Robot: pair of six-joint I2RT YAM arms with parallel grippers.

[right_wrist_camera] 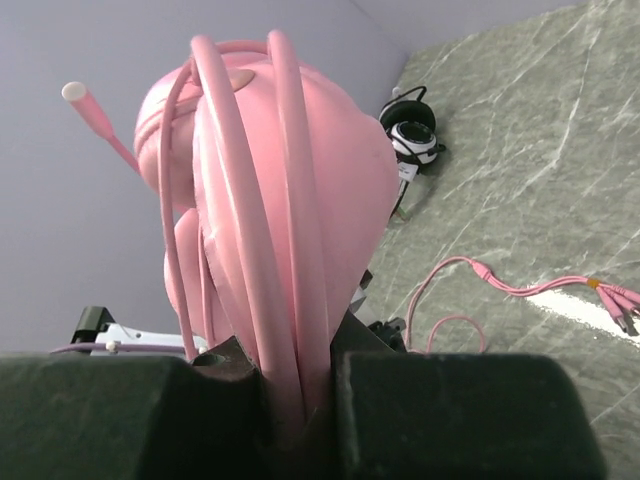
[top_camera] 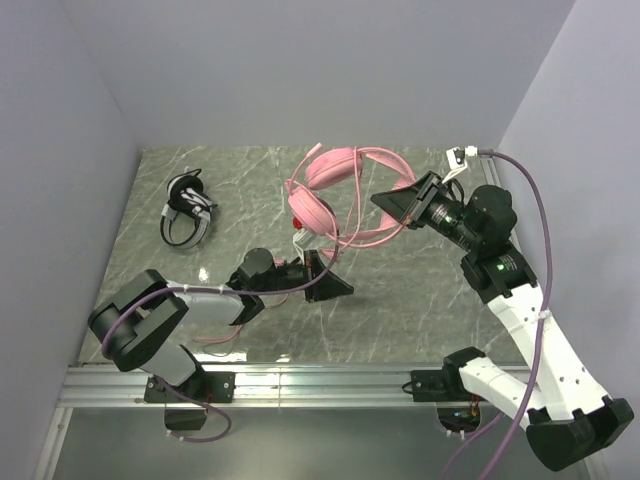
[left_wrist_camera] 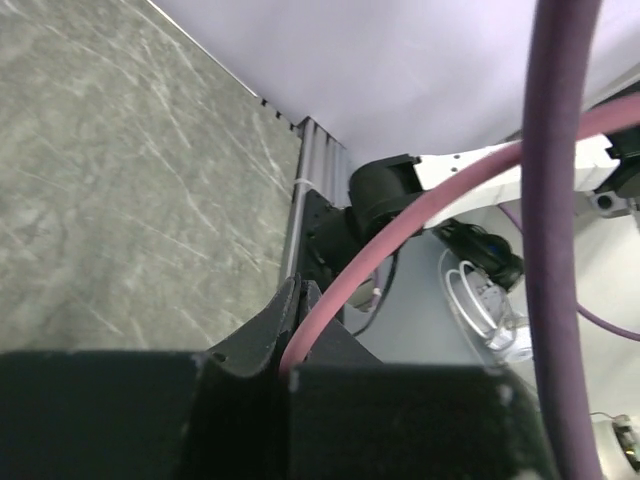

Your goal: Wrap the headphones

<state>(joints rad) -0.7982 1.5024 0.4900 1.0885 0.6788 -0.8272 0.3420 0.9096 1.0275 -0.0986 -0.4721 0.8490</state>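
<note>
The pink headphones (top_camera: 335,190) hang above the middle of the table. My right gripper (top_camera: 398,207) is shut on the headband, which fills the right wrist view (right_wrist_camera: 300,180) between its jaws (right_wrist_camera: 295,350). My left gripper (top_camera: 328,276) is shut on the pink cable (left_wrist_camera: 345,285), below the headset. The cable's loose end with plugs (right_wrist_camera: 575,292) lies on the table. The black-and-white headphones (top_camera: 188,210) lie at the far left, and also show in the right wrist view (right_wrist_camera: 412,140).
A marbled grey-green tabletop (top_camera: 400,300) sits between white walls. An aluminium rail (top_camera: 320,382) runs along the near edge. A thick purple robot cable (left_wrist_camera: 555,250) crosses the left wrist view. A loop of pink cable (top_camera: 215,338) lies by the left arm.
</note>
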